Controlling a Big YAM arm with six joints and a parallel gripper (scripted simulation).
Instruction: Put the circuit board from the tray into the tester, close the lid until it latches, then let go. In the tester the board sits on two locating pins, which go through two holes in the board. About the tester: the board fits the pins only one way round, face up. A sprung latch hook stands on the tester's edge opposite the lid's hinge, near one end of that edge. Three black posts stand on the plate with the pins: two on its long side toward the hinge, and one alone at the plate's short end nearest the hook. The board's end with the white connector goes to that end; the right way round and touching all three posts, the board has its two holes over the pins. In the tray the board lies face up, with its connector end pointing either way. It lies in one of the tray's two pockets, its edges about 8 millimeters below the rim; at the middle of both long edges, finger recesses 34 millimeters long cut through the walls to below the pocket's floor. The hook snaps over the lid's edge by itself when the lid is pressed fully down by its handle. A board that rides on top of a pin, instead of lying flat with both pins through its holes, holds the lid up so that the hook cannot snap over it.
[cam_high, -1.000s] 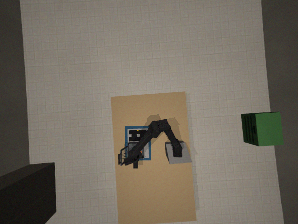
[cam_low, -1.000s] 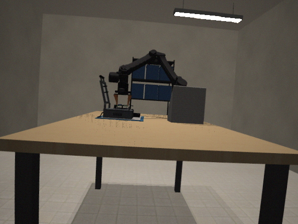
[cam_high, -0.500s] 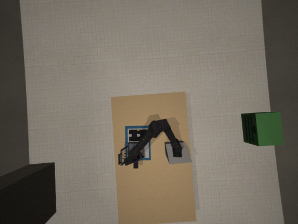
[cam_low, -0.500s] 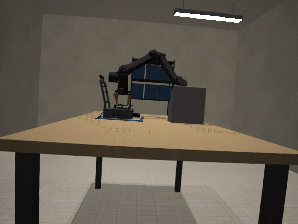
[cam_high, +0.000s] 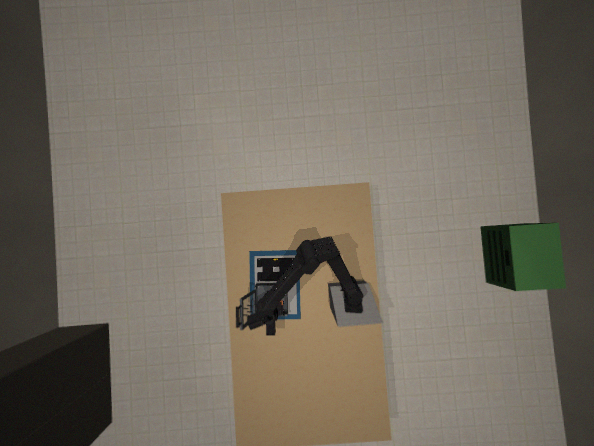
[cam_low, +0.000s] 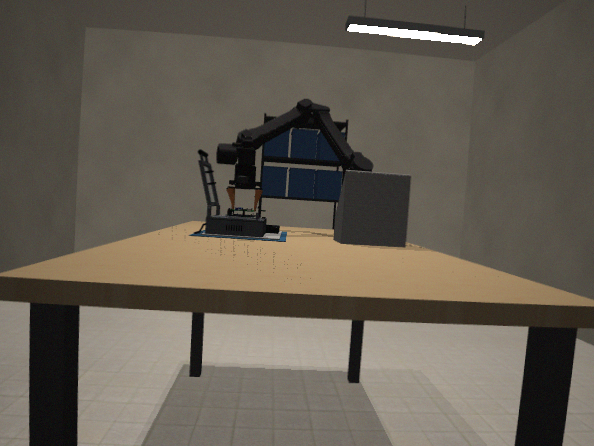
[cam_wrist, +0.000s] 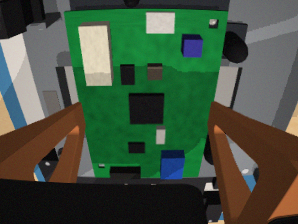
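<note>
1. Gripper (cam_low: 244, 207) (cam_wrist: 146, 111), black body with two orange-brown fingers: the jaws stand wide, apparently closed on the board's two long edges.
2. Green rectangular circuit board (cam_low: 245, 210) (cam_wrist: 115, 125): face up between the fingers, over the tester. Cream block and white part sit toward the far end in the wrist view.
3. Grey box-shaped tester (cam_high: 265, 291) (cam_low: 235, 226) (cam_wrist: 46, 75): under the board. The exterior view suggests the board sits a bit above the housing. Pins and holes are hidden, so seating can't be confirmed; contact with the posts can't be read either.
4. Dark open-frame lid (cam_high: 239, 317) (cam_low: 209, 179): upright, well off the board. Not latched.
5. Black pocketed tray (cam_high: 260, 263): beside the tester, no green board showing in the visible part; the arm covers some of it.
6. Done: board out of the tray, carried to the tester. Left: confirm or finish seating flat on both pins, release, back out, press the lid down by its handle until the hook snaps, let go. Roughly halfway, by judgement.
</note>
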